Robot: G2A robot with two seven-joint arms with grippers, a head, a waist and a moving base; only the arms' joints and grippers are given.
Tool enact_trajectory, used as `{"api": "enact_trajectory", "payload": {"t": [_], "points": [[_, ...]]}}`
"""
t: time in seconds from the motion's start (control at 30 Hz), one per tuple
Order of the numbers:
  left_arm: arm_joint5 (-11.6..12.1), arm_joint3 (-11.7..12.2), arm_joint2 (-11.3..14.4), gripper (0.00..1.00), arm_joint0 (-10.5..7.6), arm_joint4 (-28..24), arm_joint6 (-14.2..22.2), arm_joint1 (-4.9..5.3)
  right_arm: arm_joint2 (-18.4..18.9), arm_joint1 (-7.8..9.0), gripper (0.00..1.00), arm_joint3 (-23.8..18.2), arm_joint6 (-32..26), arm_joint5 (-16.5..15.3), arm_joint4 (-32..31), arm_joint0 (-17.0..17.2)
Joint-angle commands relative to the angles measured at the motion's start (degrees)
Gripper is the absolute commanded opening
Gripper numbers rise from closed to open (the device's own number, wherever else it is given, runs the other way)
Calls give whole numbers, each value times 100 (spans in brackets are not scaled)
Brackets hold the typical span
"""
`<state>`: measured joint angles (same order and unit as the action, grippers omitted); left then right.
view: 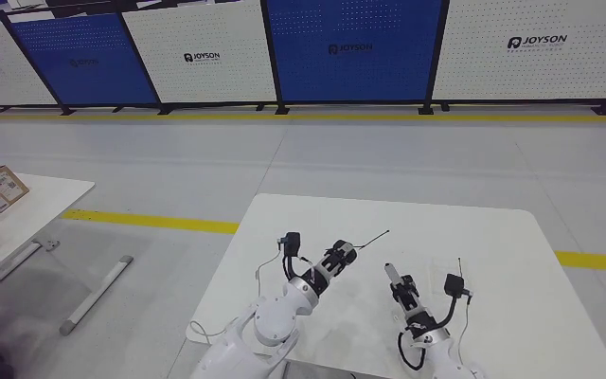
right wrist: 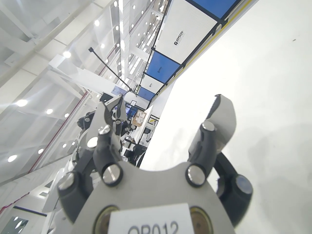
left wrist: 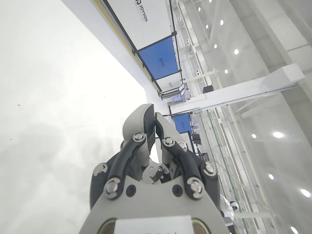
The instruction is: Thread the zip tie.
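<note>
zip tie [view: 372, 239]: one, over table [view: 492, 246]

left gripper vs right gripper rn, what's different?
Left gripper is shut; right gripper is open wide. The left gripper pinches the black zip tie, which sticks out past it; the right gripper is empty. Shared: same build, silver fingers on black links, both over the white table.

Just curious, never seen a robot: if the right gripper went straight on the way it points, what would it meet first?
Likely the zip tie sticking out of the left gripper: seen from above it crosses the right gripper's line. Heights are unclear, so it might miss.
</note>
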<state>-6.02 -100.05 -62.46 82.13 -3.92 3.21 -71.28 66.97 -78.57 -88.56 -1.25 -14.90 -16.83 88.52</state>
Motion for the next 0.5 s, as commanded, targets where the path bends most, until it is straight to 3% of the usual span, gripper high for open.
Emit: {"api": "enact_trajectory", "payload": {"t": [0.0, 0.3, 0.4, 0.47], "points": [[-14, -35, -20, 0, 42, 19, 23, 6, 6, -2, 100, -14, 52, 22, 0, 13], [-14, -35, -20, 0, 42, 19, 23, 6, 13, 0, 100, -13, 81, 64, -62, 19], [-47, -27, -38, 0, 61, -31, -72, 0, 38, 30, 100, -80, 211, 183, -681, 55], [-125, -107, -58, 0, 67, -180, -76, -9, 15, 59, 100, -105, 306, 396, -1453, 58]]}}
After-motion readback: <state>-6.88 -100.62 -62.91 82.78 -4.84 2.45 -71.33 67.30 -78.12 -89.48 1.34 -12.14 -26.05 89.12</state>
